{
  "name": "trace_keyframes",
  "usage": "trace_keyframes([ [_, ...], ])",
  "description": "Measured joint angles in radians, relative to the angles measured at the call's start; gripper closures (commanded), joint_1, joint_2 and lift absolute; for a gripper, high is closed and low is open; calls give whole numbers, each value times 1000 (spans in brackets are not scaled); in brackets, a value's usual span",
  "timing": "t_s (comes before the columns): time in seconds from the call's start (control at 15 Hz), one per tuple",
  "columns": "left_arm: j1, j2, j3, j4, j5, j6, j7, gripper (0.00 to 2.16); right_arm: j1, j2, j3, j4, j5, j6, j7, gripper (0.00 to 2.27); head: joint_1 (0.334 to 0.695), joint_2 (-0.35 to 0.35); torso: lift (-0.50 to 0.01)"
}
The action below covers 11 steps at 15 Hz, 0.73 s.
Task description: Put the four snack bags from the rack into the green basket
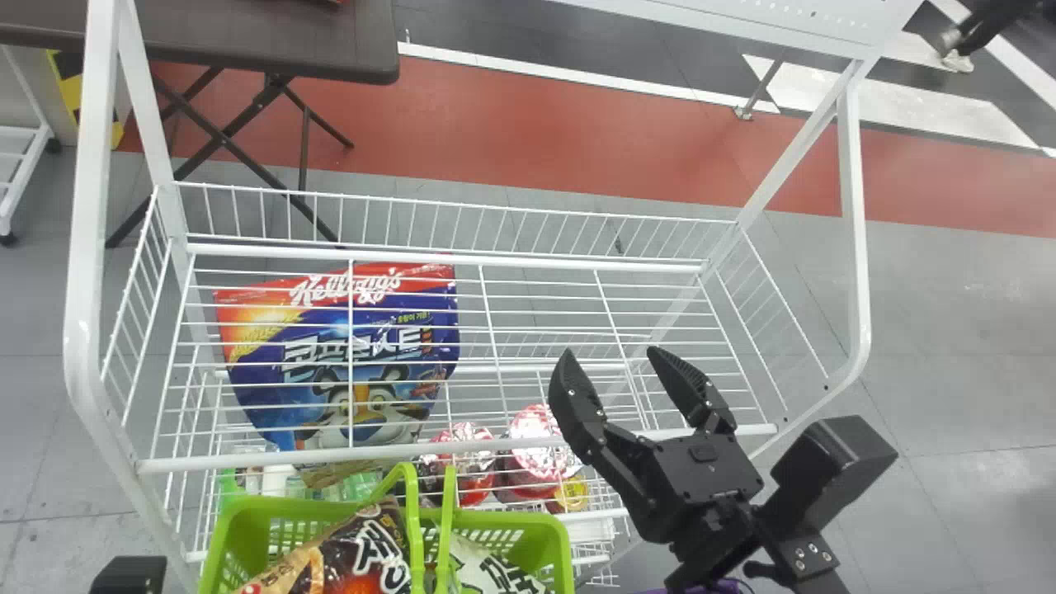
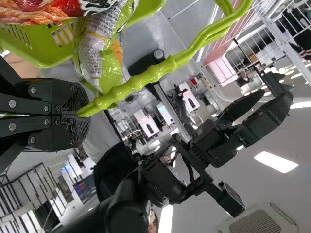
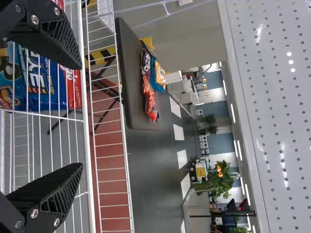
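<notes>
Left end effector [image 2: 80, 114] clenched on handle [image 2: 141, 80] of green basket [image 1: 563, 540], right end effector [image 1: 610, 352] released, spread wide

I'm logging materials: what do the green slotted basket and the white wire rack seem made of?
The green slotted basket is probably glossy molded plastic, judging by its shiny handle. The white wire rack looks like painted or coated metal: thin, straight, evenly white.

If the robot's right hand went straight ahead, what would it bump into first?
Probably the white rack's back rail: the right gripper points toward it. How high it would cross is hard to judge, so it might pass over.
</notes>
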Motion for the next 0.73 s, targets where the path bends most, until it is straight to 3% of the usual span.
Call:
trace_keyframes([
  [0.73,-5,0,-4,-2,-2,9,4,2138,-12,0,-5,0,0,17,-17,110,695,-350,-6],
])
